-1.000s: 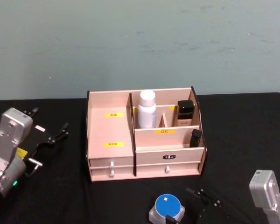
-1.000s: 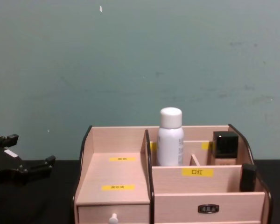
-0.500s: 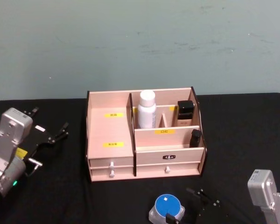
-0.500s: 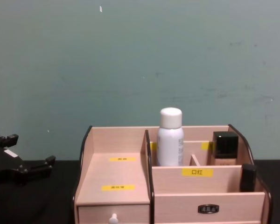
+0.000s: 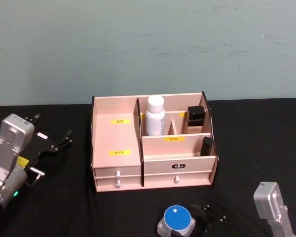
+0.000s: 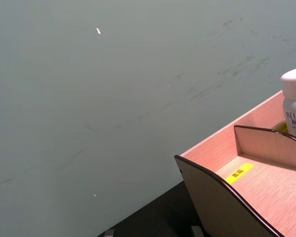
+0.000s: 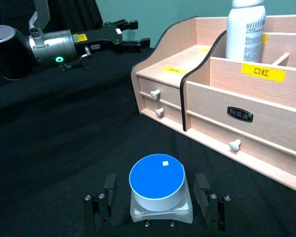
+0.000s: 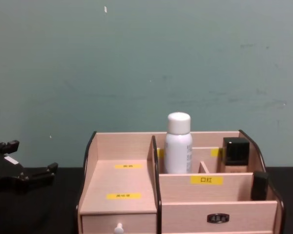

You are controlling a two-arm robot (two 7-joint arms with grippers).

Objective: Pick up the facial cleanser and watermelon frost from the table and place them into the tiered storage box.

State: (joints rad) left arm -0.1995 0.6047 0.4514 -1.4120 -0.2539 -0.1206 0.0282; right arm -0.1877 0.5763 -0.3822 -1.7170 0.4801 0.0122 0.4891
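Box: white bottle upright in back middle slot, black-capped bottle back right, small black tube front right. Blue-lidded jar sits just in front of box. Right wrist view shows the clearance: right gripper jaws wide, straddling jar, no contact. Jar has a round blue lid with a white square and a pale base. Left gripper is left of box, jaws apart.

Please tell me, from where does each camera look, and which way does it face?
Head: high, looking down on the tiered storage box and black table; both arms, the left hand open.
Chest: lower, level with the box's front; left hand at its left edge.
Left wrist: beside the box's left end, facing the wall; seemingly its own fingertips.
Right wrist: low over the table, facing the box; right hand open around the blue-lidded jar.
Shared: head and chest both show the white bottle standing in the box.
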